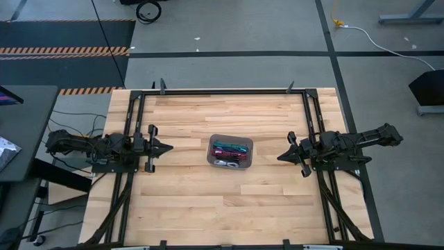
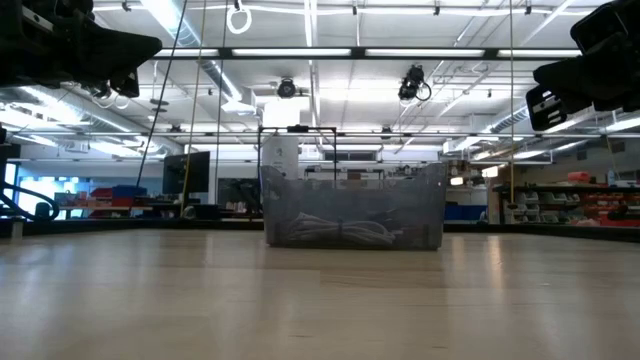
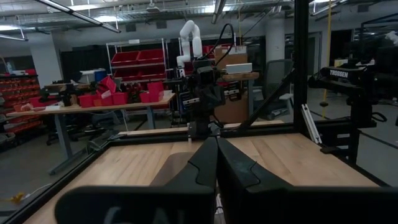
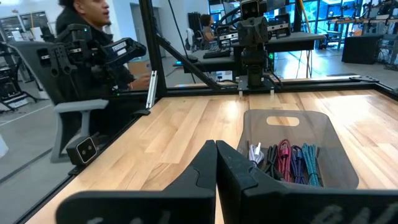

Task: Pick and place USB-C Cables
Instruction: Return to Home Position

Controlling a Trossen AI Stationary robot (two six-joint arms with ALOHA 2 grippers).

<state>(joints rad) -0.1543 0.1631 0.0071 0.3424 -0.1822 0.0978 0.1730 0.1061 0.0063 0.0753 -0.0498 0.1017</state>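
Looking down on a wooden table (image 1: 194,208). Starting at the left: showing the left gripper (image 1: 166,147) hanging above the boards, pressing its two fingers (image 3: 202,167) flat together with no gap, gripping nothing and touching nothing.

Moving on ahead of those closed jaws, well apart from them: showing a grey see-through tray (image 1: 211,142) standing upright on the boards between the two grippers. Holding the USB-C Cables (image 1: 231,151) inside it, lying side by side on its floor: pale, black, dark red, purple-blue and teal coils.

Ending at the right: showing the right gripper (image 1: 281,157) pointing at the tray from the opposite side, somewhat nearer to it than the left jaws. Pressing its fingers (image 4: 199,173) tight against each other, carrying nothing, hanging clear of the tray wall and the cables just ahead of the jaws.
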